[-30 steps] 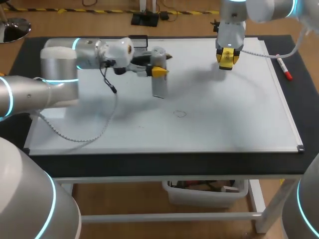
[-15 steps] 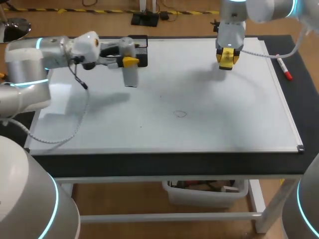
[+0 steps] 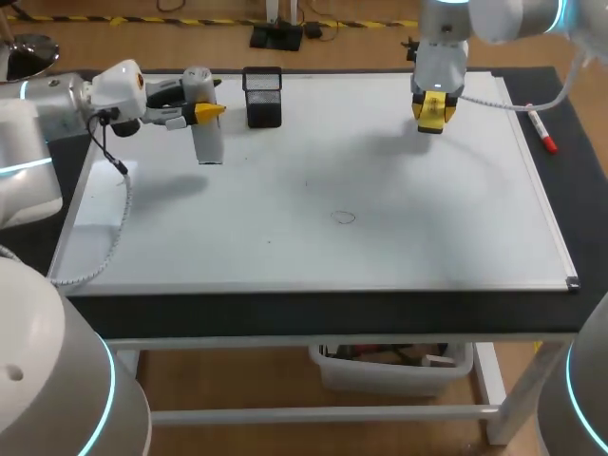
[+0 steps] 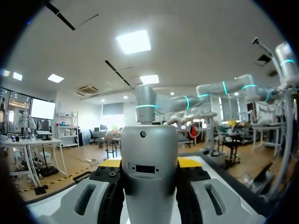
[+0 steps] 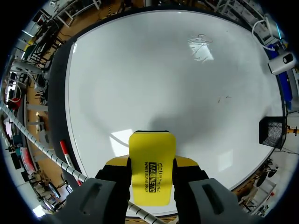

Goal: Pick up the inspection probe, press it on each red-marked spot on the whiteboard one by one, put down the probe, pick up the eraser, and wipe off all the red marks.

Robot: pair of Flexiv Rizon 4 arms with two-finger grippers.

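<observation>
The grey inspection probe (image 3: 208,144) hangs tip-down over the whiteboard's (image 3: 399,218) far left part, with my left gripper (image 3: 201,112) shut on it. In the left wrist view the probe (image 4: 148,186) stands between the yellow tips of that gripper (image 4: 149,163). My right gripper (image 3: 432,101) is above the board's far right part, shut on the yellow eraser (image 3: 433,120). The right wrist view shows the eraser (image 5: 152,175) clamped in the gripper (image 5: 151,163) above the whiteboard (image 5: 159,74). I see a few small reddish marks and a faint thin circle (image 3: 343,218) near the middle.
A black mesh holder (image 3: 263,95) stands at the board's far edge, just right of the probe; it also shows in the right wrist view (image 5: 270,130). A red marker (image 3: 543,133) lies on the dark mat beyond the board's right edge.
My left arm has swung left with the probe, from over the board's middle to its far left part beside the mesh holder. The right arm has not moved.
</observation>
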